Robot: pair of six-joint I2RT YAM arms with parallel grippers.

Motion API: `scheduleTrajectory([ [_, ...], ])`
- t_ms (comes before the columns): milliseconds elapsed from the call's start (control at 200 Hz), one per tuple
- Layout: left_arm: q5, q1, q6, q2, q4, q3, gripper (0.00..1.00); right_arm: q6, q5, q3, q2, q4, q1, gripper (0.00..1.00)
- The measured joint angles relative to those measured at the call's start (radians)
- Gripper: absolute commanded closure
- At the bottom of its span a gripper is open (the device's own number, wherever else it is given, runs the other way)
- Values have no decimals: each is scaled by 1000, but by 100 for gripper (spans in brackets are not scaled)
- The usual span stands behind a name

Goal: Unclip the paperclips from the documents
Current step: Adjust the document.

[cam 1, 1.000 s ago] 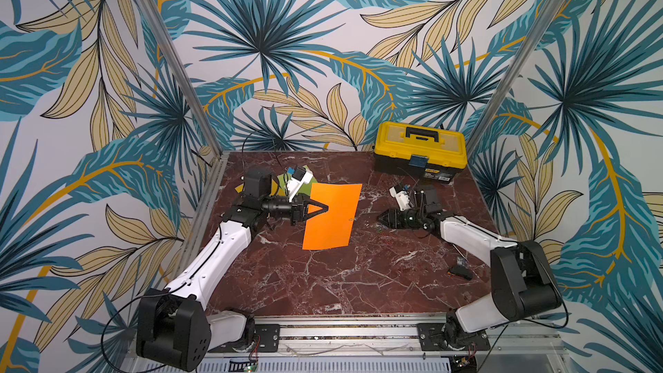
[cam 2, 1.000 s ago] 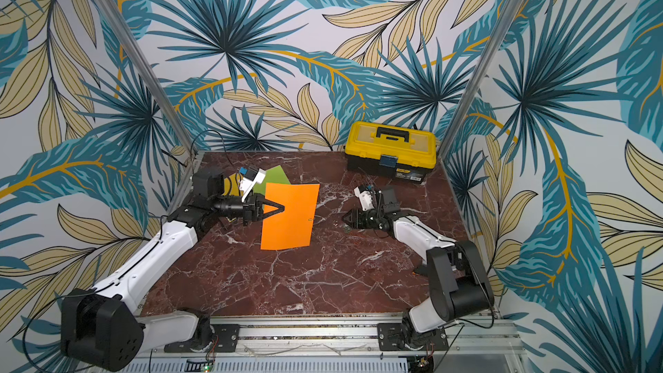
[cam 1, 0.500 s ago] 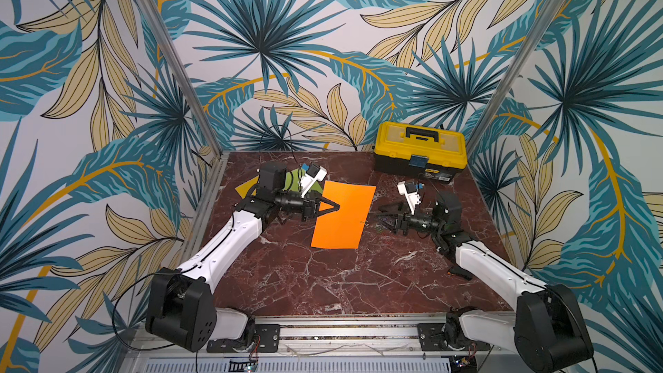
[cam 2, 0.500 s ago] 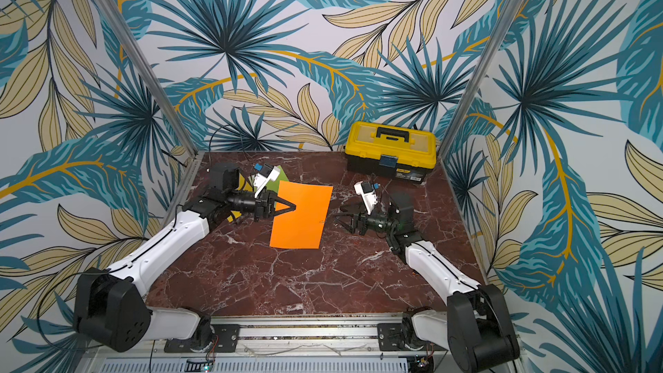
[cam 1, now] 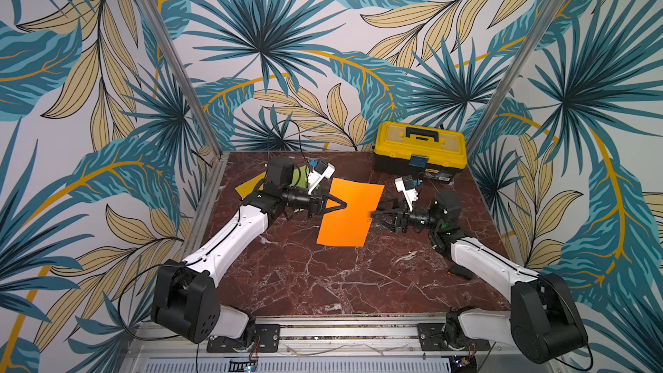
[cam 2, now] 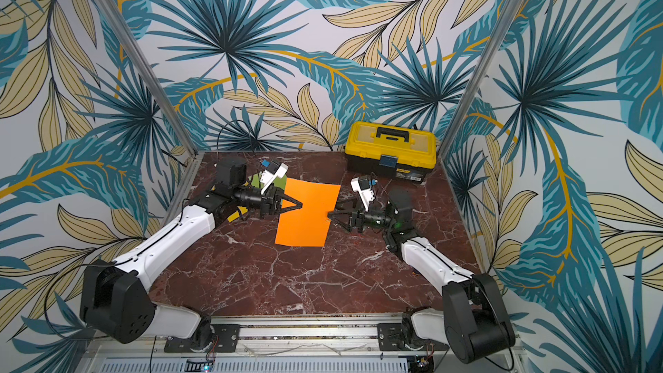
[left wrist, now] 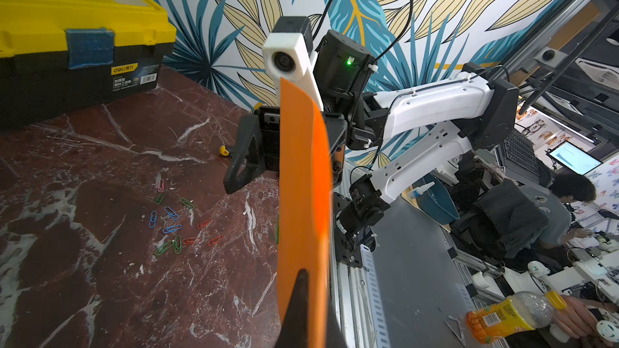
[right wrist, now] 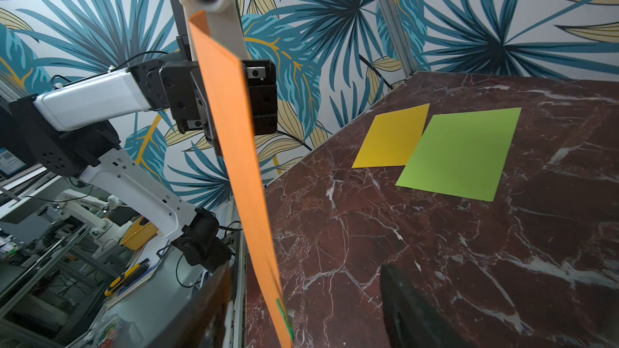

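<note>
1. In both top views: a dark red marble tabletop (cam 1: 323,281), veined white, closed in at the back and both sides by wallpaper (cam 1: 258,48) of teal and tan palm leaves; a yellow-and-black toolbox (cam 1: 419,148) stands in the far right corner; mid-table the left claw (cam 1: 344,206), pressed together, pinches the left edge of the orange sheet (cam 1: 353,224), held up off the marble; the right claw (cam 1: 376,209), jaws spread, meets the sheet's opposite edge.
2. Left wrist view: the orange sheet shows nearly edge-on; loose paperclips (left wrist: 174,225), blue, green and red, lie scattered on the marble near the right arm; past the tabletop's edge is a cluttered workroom with a seated person (left wrist: 552,209) and a lit screen (left wrist: 574,160).
3. Right wrist view: a green clip (right wrist: 284,318) sits on the sheet's near edge, between the spread fingers; a yellow sheet (right wrist: 392,138) and a lime green sheet (right wrist: 459,152) lie flat on the marble, touching along one edge.
</note>
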Motion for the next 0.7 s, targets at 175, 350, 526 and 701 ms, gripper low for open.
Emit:
scheduleTrajectory([
  [175,0,-1,0,3,0,0,100,42,-36,26,22,61,42,32],
  [350,-2,-2,4,6,0,0,100,67,-61,40,22,95,55,47],
  [526,-11,-1,8,6,0,0,100,83,-67,40,20,101,54,66],
  [701,-18,3,11,6,0,0,100,81,-66,40,8,91,55,79],
])
